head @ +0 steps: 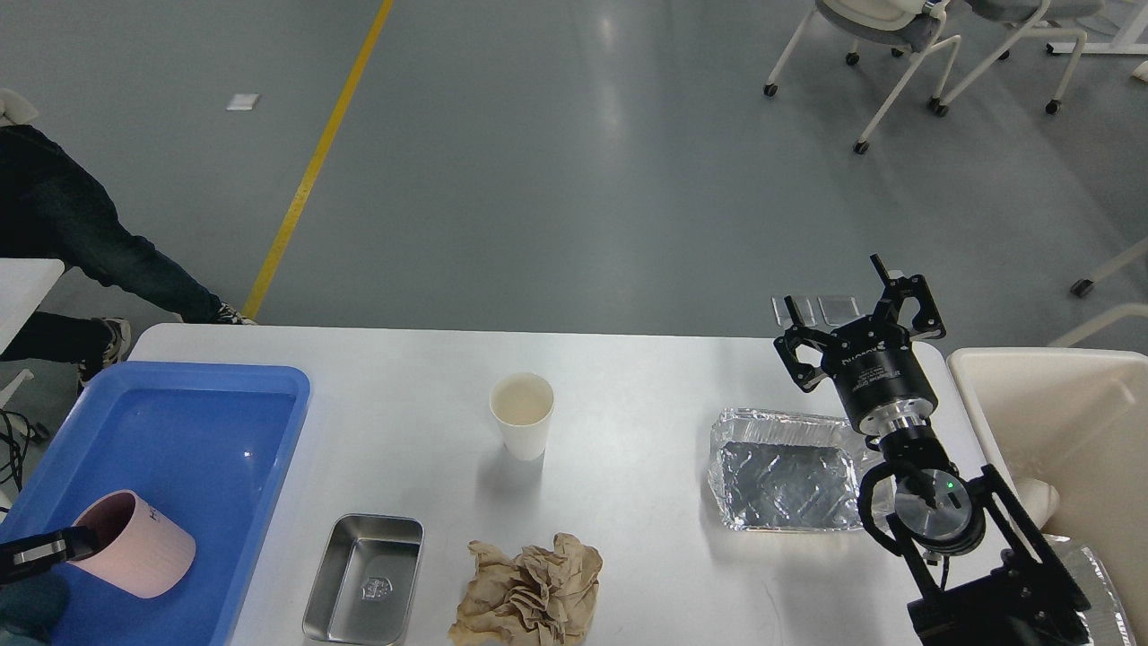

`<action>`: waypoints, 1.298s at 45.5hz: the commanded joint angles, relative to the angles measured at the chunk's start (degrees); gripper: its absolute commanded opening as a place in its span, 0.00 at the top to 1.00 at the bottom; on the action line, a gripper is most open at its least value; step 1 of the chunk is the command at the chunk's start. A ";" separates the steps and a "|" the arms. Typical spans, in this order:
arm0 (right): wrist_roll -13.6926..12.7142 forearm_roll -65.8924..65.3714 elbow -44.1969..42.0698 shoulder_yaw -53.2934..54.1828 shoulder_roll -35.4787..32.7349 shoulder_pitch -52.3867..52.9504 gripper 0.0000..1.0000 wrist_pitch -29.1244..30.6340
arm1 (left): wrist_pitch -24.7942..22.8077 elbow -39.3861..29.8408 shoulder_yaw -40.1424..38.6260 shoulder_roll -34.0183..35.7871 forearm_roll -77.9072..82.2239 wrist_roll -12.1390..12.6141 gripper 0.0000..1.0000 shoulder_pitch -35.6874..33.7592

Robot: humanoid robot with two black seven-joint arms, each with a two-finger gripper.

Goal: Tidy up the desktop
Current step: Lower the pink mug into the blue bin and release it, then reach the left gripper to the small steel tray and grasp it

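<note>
The desktop (628,377) spans the lower half of the view. On it, a white paper cup (521,414) stands upright near the centre; whether anything is in it cannot be told. An empty steel tin (363,579) and crumpled brown paper (527,592) lie nearer. An empty foil tray (785,471) lies to the right. At the left, a blue tray (206,431) contains a tilted pink cup (134,543), gripped at its rim by the left gripper (72,544). The right gripper (847,314) is raised beyond the foil tray, fingers spread apart. A cream bin (1058,422) stands alongside.

A glossy grey floor (574,161) reflects soft overhead light. A yellow floor line (316,161) runs diagonally left of that glare; white wheeled chairs (897,54) stand far to its right.
</note>
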 commanded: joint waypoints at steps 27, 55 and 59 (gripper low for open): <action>0.00 0.00 0.09 -0.08 0.00 0.18 0.00 0.00 | -12.70 -17.24 -10.63 21.18 0.03 -0.77 0.16 -13.01; 0.00 -0.09 0.09 0.01 -0.79 -0.09 0.00 0.00 | -14.11 -15.92 -9.76 -2.19 0.29 5.38 0.16 -11.87; 0.00 -0.09 0.18 0.10 -1.59 -0.26 0.00 0.00 | -13.85 -14.87 -9.58 -4.21 0.38 7.23 0.16 -10.21</action>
